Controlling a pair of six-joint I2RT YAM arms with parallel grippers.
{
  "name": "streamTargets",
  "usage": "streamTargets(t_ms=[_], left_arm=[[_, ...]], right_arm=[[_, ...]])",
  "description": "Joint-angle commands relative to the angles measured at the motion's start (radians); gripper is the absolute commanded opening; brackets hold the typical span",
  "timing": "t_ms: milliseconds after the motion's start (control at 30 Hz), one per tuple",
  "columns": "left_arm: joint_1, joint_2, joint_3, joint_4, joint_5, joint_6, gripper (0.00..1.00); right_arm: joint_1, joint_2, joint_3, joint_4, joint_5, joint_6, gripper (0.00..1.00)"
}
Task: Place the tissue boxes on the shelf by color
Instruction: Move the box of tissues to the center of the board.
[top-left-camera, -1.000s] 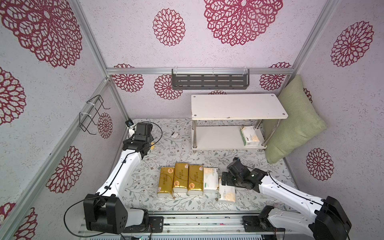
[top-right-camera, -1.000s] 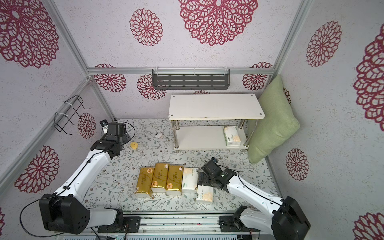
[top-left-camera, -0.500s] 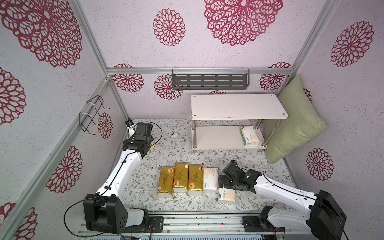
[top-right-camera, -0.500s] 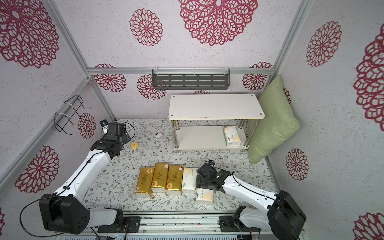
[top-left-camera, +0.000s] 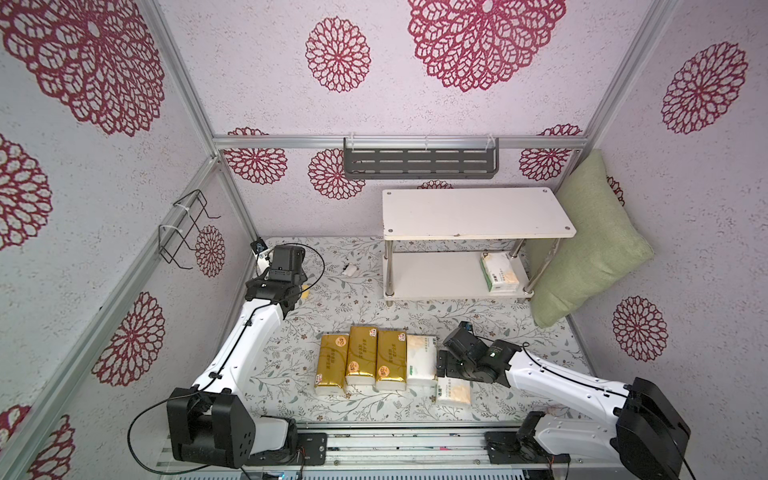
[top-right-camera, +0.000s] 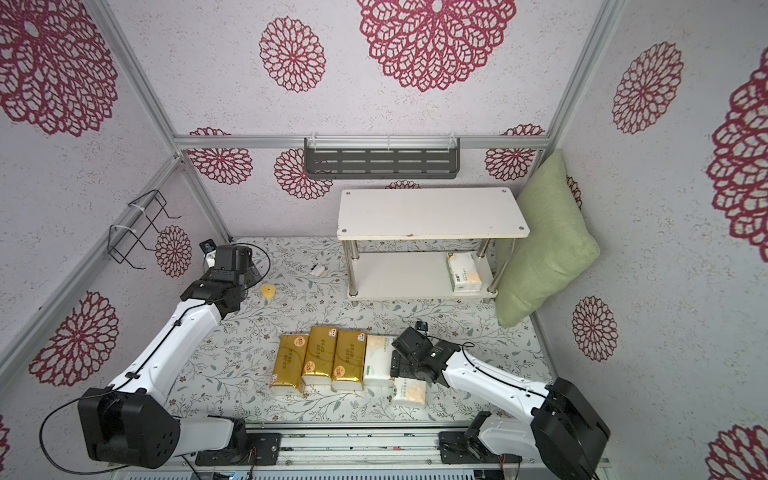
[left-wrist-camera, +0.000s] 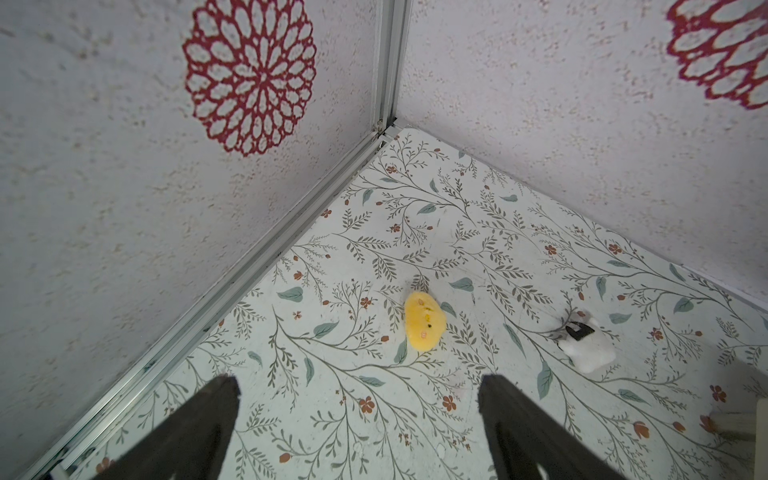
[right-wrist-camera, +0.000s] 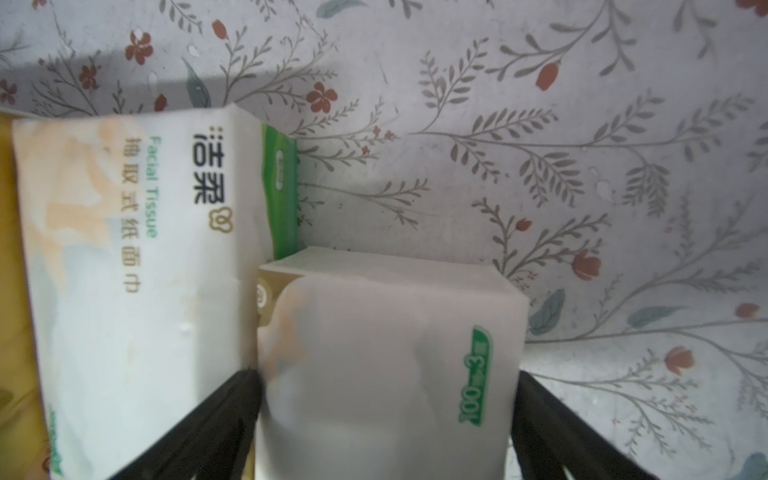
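Observation:
Three gold tissue boxes (top-left-camera: 362, 353) lie side by side near the front of the table, with a white one (top-left-camera: 420, 359) against their right side. Another white tissue box (top-left-camera: 454, 392) (right-wrist-camera: 386, 332) lies just right of that row, and my right gripper (right-wrist-camera: 388, 382) (top-left-camera: 448, 372) is open around its far end, one finger beside each long side. A further white box (top-left-camera: 498, 270) sits on the lower board of the shelf (top-left-camera: 478, 212), at its right end. My left gripper (left-wrist-camera: 357, 386) hangs open and empty over the back left corner.
A green pillow (top-left-camera: 590, 245) leans on the right wall beside the shelf. A small yellow toy (left-wrist-camera: 424, 326) and a small white object (left-wrist-camera: 586, 351) lie on the floral mat near the left gripper. A grey slotted rack (top-left-camera: 419, 162) and a black wire rack (top-left-camera: 183, 232) hang on the walls.
My right gripper has moved forward and left onto the loose white tissue box, and its open fingers are now only starting to close around it. The left arm has not moved.

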Motion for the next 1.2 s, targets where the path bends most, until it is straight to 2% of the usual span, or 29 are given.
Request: streamTargets(t_ms=[0, 500, 900, 1167], left_arm=[[-0.006, -0.003, -0.012, 0.015, -0.001, -0.001, 0.97], [-0.006, 0.004, -0.01, 0.015, 0.001, -0.002, 0.97], [-0.006, 0.002, -0.008, 0.009, 0.001, -0.005, 0.97], [-0.006, 0.001, -0.006, 0.004, 0.0, -0.004, 0.97]], right_arm=[[0.006, -0.003, -0.011, -0.01, 0.015, 0.0, 0.95], [-0.066, -0.029, -0.026, -0.018, 0.032, -0.078, 0.89], [-0.243, 0.012, -0.03, 0.084, -0.005, -0.291, 0.88], [-0.294, 0.068, 0.014, 0.149, -0.003, -0.414, 0.88]])
